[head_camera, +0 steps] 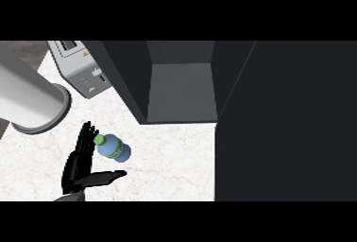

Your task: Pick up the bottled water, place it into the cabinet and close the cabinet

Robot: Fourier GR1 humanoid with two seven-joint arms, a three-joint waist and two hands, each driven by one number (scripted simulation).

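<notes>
Bottled water (112, 147): one, blue with a green cap, standing upright on the surface in front of the cabinet.
Cabinet (182, 85): one, dark, interior showing.
Cabinet door (286, 123): one, swung open, right of the cabinet.
Toaster-like appliance (82, 66): one, grey, left of the cabinet.
Large grey cylinder (28, 97): one, far left of the cabinet.
Robot hand (82, 163): one, black, in front of the cabinet.
Surface (167, 160): one, pale marble.
</notes>
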